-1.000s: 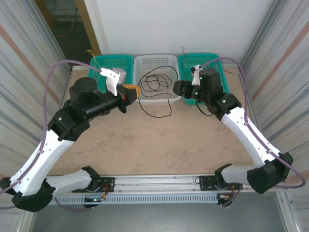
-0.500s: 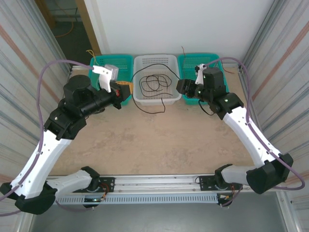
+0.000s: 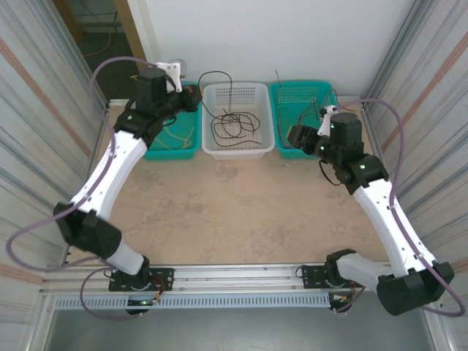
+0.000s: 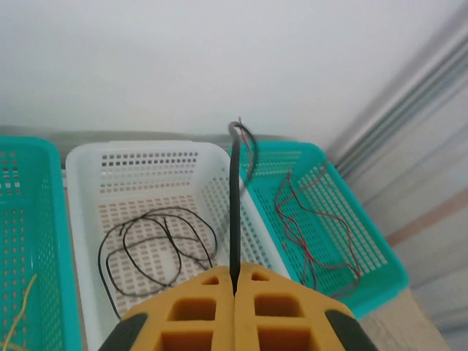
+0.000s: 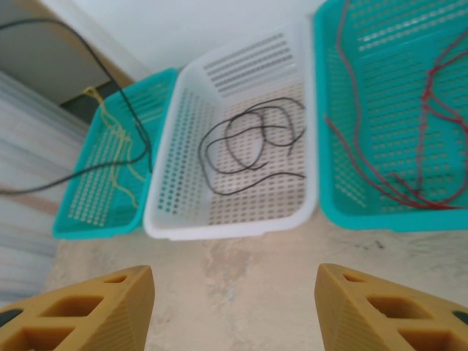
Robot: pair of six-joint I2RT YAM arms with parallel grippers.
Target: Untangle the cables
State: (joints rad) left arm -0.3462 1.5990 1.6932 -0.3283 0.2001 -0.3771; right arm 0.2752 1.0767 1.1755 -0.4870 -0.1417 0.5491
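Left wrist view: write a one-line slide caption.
Yellow fingers pinch a black cable, with a white basket of coiled black cables beyond.

The middle of the tabletop lies bare, with wide room between the two arms. Along its far edge three baskets stand side by side, rims almost touching: the left teal basket, the white basket and the right teal basket. A white wall rises close behind them, and ribbed side panels hem the tabletop on both sides. The left arm stretches over the left teal basket and covers much of it. A black cable, pinched in the left tool, arcs over the white basket's far left corner and drops inside, barring that corner. The right tool, fingers spread, hangs near the right teal basket's front rim. The rest of the white basket is open from above.
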